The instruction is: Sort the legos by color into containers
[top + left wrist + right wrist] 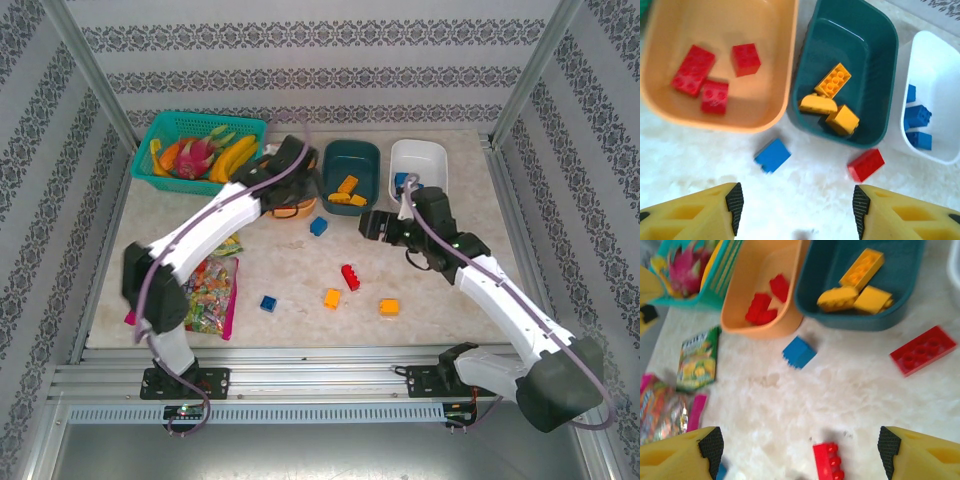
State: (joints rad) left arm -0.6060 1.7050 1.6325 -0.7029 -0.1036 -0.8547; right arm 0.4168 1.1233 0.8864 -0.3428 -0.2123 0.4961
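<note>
Left gripper released, jaws apart, nothing held, over bare table just below the orange bowl and teal bowl. Right gripper spread wide, empty. A red brick lies untouched between its fingers, bottom centre. Pale marble-look table, patterned wallpaper around. Left wrist view: three reds in orange, three yellows in teal, blues in white bowl. Top view adds loose orange bricks lower centre, fruit basket upper left, candy bag left.
</note>
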